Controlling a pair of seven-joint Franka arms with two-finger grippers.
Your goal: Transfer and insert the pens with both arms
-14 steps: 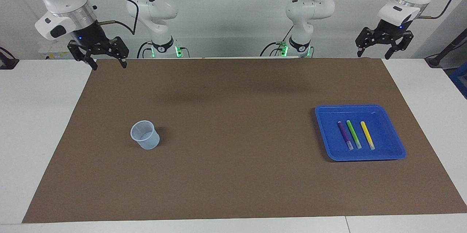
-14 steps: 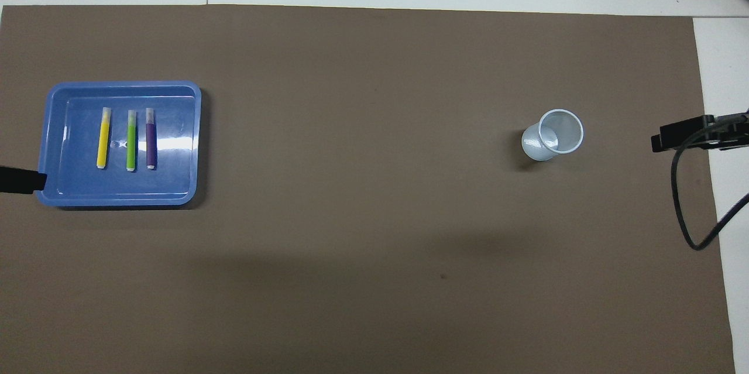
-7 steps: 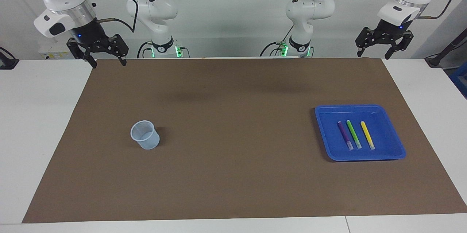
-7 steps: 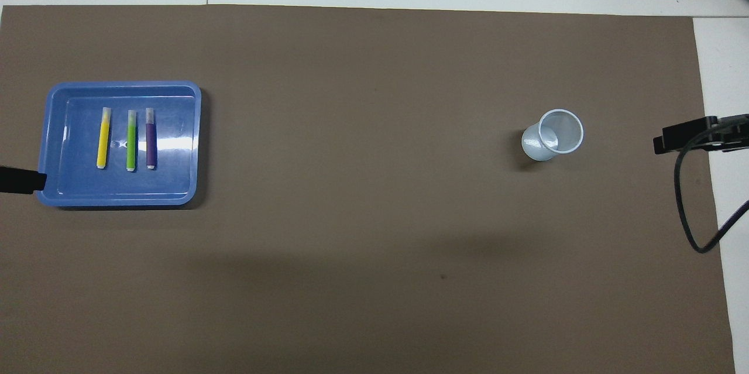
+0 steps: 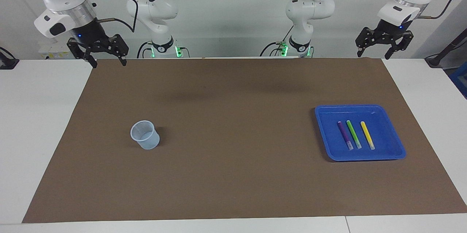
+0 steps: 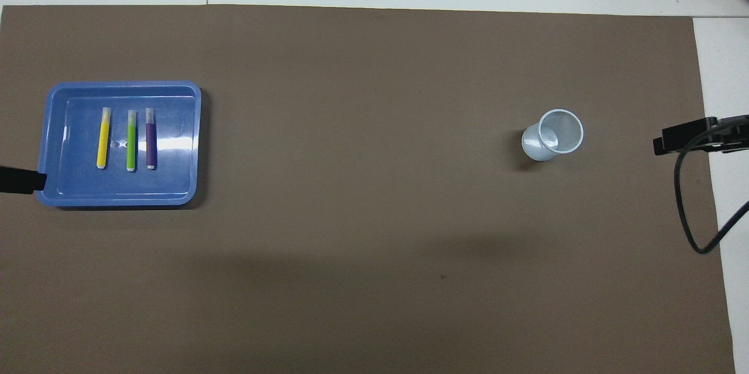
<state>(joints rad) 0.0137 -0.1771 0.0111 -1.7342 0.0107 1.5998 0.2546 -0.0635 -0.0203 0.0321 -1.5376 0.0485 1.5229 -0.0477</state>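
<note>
Three pens lie side by side in a blue tray (image 5: 396, 151) toward the left arm's end of the table: purple (image 5: 344, 135), green (image 5: 353, 134) and yellow (image 5: 367, 135). From above the same row shows as yellow (image 6: 103, 138), green (image 6: 131, 140) and purple (image 6: 150, 139). My left gripper (image 5: 373, 55) hangs open and holds nothing, high up at the tray's end of the mat. My right gripper (image 5: 109, 64) hangs open with nothing in it, over the mat's edge at the right arm's end.
A translucent pale cup (image 5: 145, 135) stands upright on the brown mat (image 5: 233, 174) toward the right arm's end, also seen as the cup (image 6: 554, 136) from above. Two smaller white arms with green lights (image 5: 164, 49) stand idle at the robots' end. White tabletop surrounds the mat.
My right gripper has hardly moved. The left gripper, pens, tray and cup have not moved.
</note>
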